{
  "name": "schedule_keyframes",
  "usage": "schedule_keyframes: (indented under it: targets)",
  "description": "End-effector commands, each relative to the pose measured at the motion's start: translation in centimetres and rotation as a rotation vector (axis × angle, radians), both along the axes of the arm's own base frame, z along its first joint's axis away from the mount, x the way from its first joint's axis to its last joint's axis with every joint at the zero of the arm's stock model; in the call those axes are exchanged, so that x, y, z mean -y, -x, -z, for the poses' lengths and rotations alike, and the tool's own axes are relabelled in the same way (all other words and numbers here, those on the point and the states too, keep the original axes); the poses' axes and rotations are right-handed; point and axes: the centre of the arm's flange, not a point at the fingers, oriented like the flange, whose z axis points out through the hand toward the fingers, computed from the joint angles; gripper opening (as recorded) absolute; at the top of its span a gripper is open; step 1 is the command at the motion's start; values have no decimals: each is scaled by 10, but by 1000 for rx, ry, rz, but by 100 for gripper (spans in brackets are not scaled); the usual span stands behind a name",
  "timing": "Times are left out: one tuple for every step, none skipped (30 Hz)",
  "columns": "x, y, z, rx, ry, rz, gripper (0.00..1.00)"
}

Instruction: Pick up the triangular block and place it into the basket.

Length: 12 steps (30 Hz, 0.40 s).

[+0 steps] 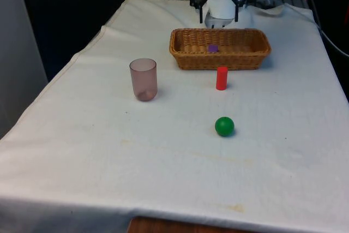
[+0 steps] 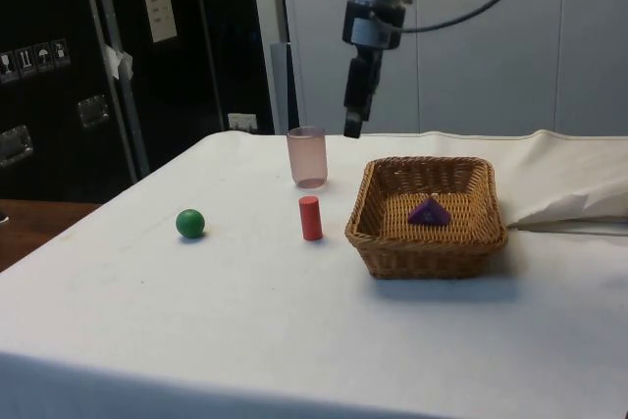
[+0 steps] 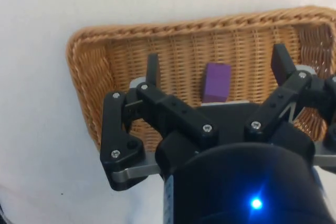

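Wrist view: hand (image 3: 218,80) spread wide, gripping nothing, poised above the basket (image 3: 89,66). Purple triangular block (image 3: 216,82) down on the weave, mid-basket — placement looks done. Red cylinder (image 1: 221,78), green ball (image 1: 224,126), pink cup (image 1: 143,79) left out on the desk (image 1: 109,156), nearer side.

You are looking at a lab-style test room: a table (image 2: 294,340) under a plain white cloth (image 1: 109,162), dark cabinets (image 2: 59,66) with stuck-on labels (image 2: 157,7) at its side, black curtains (image 1: 71,4) behind, bare pale wall panels (image 2: 491,56).
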Motion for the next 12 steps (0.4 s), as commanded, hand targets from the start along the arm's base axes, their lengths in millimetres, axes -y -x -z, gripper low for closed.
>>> schedule_keyframes:
  targets:
    - [-3, -7, -3, -5, -1, 3, 100]
    - [-4, -10, -5, -4, 0, 1, 100]
    - [-4, -14, -7, -5, 1, 1, 100]
    - [-5, -17, -8, -3, 2, 2, 100]
    - [-5, -19, -9, -3, 3, 1, 100]
    - [-3, -16, -9, 2, 7, -3, 100]
    - [-6, -22, -11, -5, 4, 0, 100]
    - [-7, -28, -13, -8, 7, -1, 100]
    - [-7, -31, -14, -8, 8, -1, 100]
    - [-7, -33, -14, -15, 11, -2, 100]
    - [-7, -35, -13, -23, 13, -2, 100]
    - [-7, -36, -13, -31, 16, -4, 100]
